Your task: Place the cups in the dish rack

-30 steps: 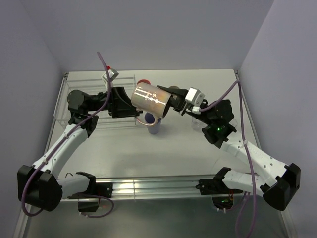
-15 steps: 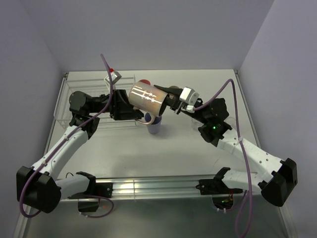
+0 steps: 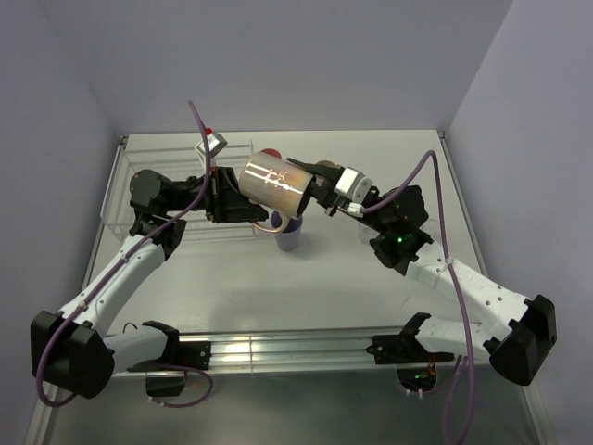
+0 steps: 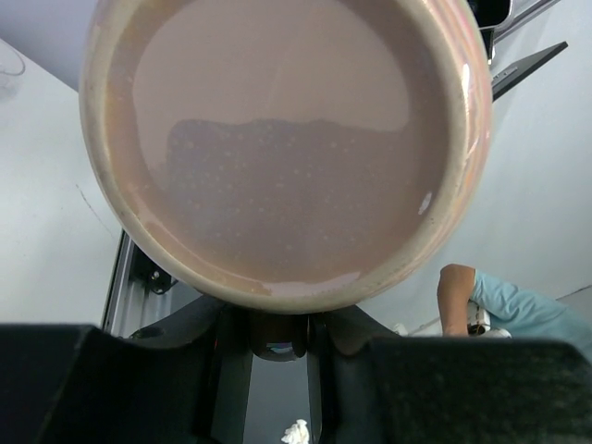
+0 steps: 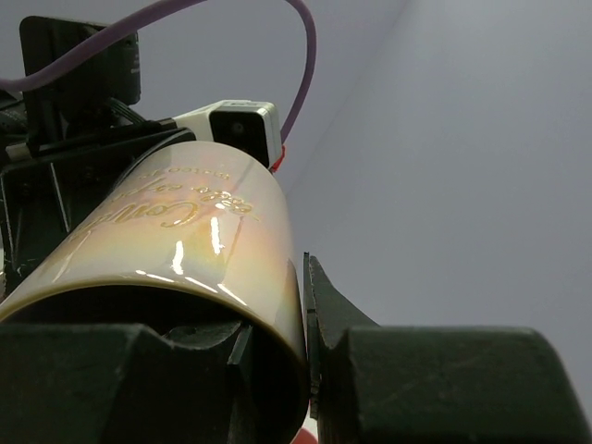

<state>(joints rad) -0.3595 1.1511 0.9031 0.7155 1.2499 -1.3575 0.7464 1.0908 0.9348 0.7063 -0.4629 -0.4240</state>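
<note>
The pale pink handled mug (image 3: 276,184) hangs in the air on its side, between both grippers, above the lavender cup (image 3: 289,234). My right gripper (image 3: 315,188) is shut on the mug's rim, one finger inside and one outside, as the right wrist view shows on the mug (image 5: 185,240) and gripper (image 5: 307,324). My left gripper (image 3: 243,208) meets the mug's base end. In the left wrist view the mug's bottom (image 4: 277,139) fills the frame and the left gripper (image 4: 277,335) is closed on its handle. A coral-red cup (image 3: 270,152) stands behind the mug. The clear dish rack (image 3: 167,156) is at the back left.
A clear glass (image 3: 369,232) stands under my right forearm, hard to make out. A metal rail (image 3: 296,345) runs along the near edge between the arm bases. Grey walls close in the table at the back and on both sides.
My right arm has barely moved, and the mug is about where it was. The left arm has hardly moved.
</note>
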